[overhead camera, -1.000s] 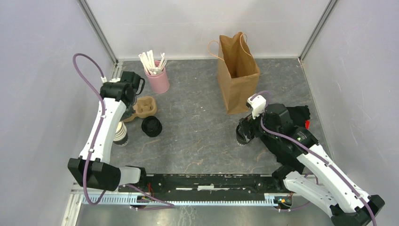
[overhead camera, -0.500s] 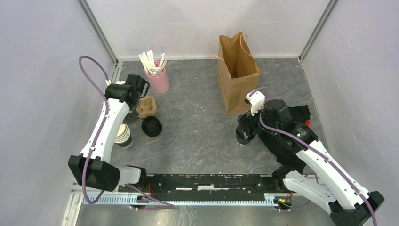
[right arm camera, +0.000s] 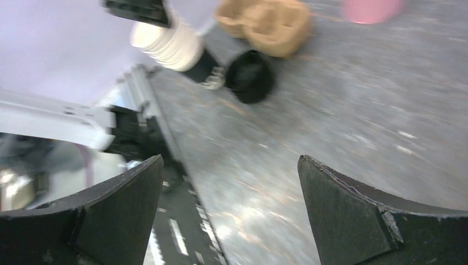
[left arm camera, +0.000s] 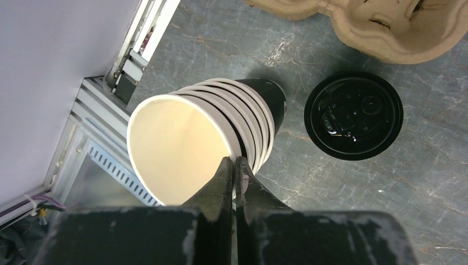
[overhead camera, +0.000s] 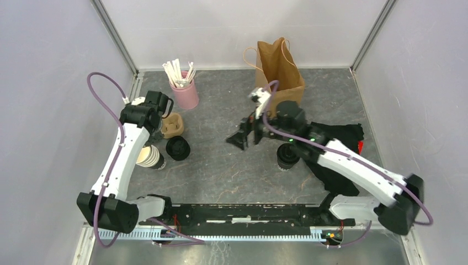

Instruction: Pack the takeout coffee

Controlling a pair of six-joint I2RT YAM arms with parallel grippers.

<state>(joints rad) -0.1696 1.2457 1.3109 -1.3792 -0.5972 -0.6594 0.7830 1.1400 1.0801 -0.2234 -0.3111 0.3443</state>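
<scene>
Two grippers on my feeds: the left gripper [left arm camera: 233, 163] pinches together on the rim of a tilted cup stack [left arm camera: 182, 143] beside a loose lid [left arm camera: 353, 115], the right gripper [overhead camera: 246, 138] hovers spread wide, near the capped coffee [overhead camera: 287, 156] standing before the bag [overhead camera: 278, 83].

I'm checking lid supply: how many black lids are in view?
2. One lid lies on the table beside the cardboard cup carrier; another lid caps the cup near the paper bag. The loose one may be a stack hiding more.
</scene>
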